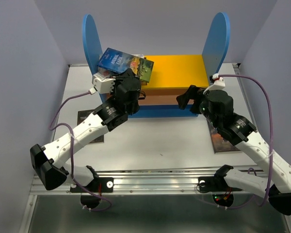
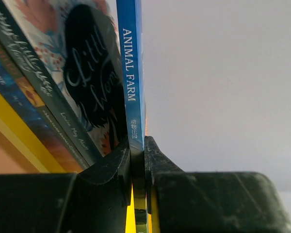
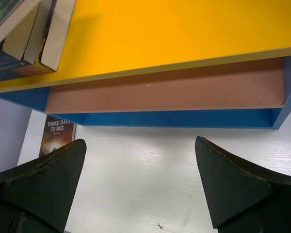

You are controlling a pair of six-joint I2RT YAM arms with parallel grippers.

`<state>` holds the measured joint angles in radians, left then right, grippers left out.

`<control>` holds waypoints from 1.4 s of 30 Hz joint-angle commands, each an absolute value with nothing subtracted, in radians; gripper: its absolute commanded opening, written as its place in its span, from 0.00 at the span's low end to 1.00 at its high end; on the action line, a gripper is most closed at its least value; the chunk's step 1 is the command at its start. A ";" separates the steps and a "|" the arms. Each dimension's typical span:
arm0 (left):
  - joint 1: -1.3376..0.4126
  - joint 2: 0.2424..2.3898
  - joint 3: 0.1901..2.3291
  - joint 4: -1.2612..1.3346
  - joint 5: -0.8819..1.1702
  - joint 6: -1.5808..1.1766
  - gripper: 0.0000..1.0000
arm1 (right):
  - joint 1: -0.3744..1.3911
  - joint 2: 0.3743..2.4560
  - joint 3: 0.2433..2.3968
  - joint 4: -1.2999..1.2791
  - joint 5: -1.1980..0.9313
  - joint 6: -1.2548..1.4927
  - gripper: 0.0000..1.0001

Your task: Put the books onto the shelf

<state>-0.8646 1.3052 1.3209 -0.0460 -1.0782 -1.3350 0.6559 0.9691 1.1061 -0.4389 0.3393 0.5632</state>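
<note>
At the left end of the shelf (image 1: 179, 68), Little Women (image 2: 87, 87) and the other books (image 3: 34, 36) lie stacked flat on the yellow top board. The left jaws are clenched on Animal Farm (image 2: 131, 73), held tilted just above them. It should probably be laid flat on top of Little Women before release. Further right, the right jaws hang released before the lower board, grasping nothing; they could steady the stack.

Blue Animal Farm (image 1: 115, 59) tilted over a flat stack of books (image 1: 144, 69) at yellow-topped shelf's (image 1: 184, 68) left end — another book (image 3: 56, 132) flat in front.
</note>
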 commanded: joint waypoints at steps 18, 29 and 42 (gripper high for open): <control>-0.822 1.356 1.462 -0.338 -1.184 -1.596 0.71 | 0.660 1.088 1.209 -0.428 0.258 0.540 1.00; -0.815 1.295 1.365 -0.224 -1.045 -1.422 0.97 | 0.660 1.210 1.359 -0.428 0.189 0.437 1.00; -0.804 1.178 1.229 -0.058 -0.776 -1.186 0.99 | 0.660 1.500 1.660 -0.433 0.212 0.229 1.00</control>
<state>-0.8093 1.2095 1.2404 -0.1448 -0.8520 -1.2968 0.6559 1.4525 1.5513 -0.4610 0.2028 0.3134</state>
